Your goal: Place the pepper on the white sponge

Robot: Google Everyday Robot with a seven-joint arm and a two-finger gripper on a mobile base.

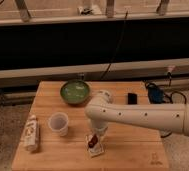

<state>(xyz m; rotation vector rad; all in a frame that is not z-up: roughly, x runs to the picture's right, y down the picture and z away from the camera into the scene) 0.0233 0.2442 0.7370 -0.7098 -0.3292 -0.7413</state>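
Wooden table (133,150), dark wall behind | gripper (94,136) low over sponge (95,148) | pepper (92,141) on sponge | you can't tell finger spread | lift straight up so you don't drag the pepper off

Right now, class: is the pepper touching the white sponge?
Touching. The camera view shows the pepper lying on top of the white sponge, no gap visible between them, with the gripper directly above it.
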